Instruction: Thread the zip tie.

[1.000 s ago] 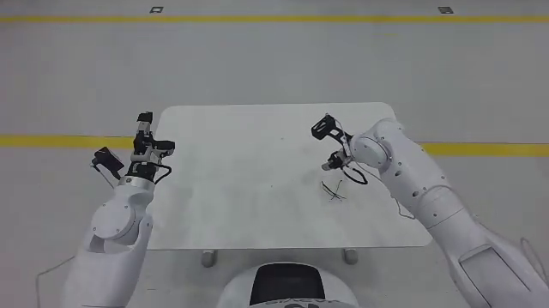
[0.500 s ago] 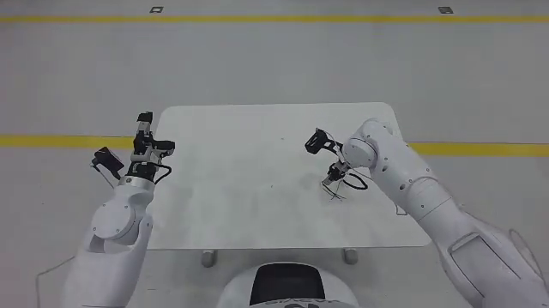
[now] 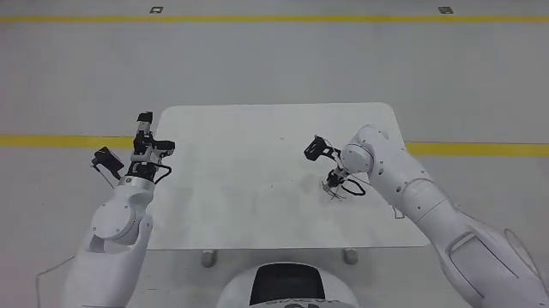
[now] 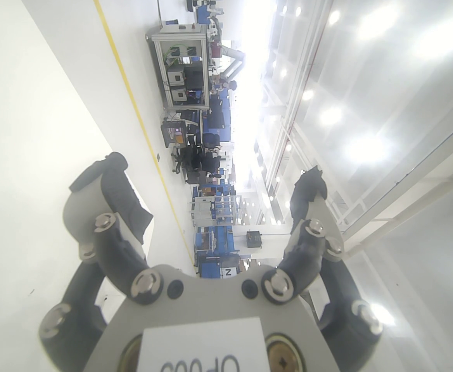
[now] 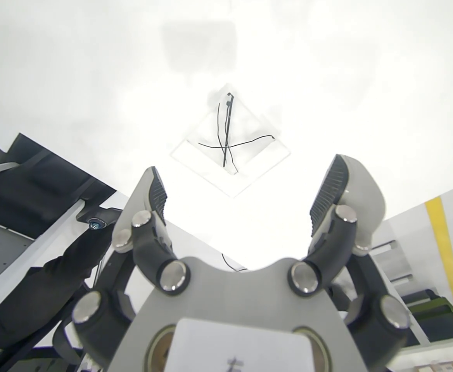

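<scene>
A few thin black zip ties (image 5: 226, 133) lie crossed on a clear square sheet (image 5: 261, 156) on the white table (image 3: 240, 188). From above, the zip ties (image 3: 334, 194) sit right of the table's middle, toward the front. My right gripper (image 5: 246, 166) hangs open just above them, empty, and its place over the table is the same from above, right gripper (image 3: 334, 179). My left gripper (image 4: 211, 166) is open and empty, pointing out into the room. Seen from above, the left gripper (image 3: 146, 135) is at the table's left edge.
The table's front edge (image 5: 195, 234) runs in front of the right gripper. A yellow floor line (image 3: 480, 148) passes behind the table on both sides. Racks and desks (image 4: 184, 79) stand far off in the room.
The right arm has swung its gripper toward the table's front and lower, ending over the zip ties. The left arm has kept still.
</scene>
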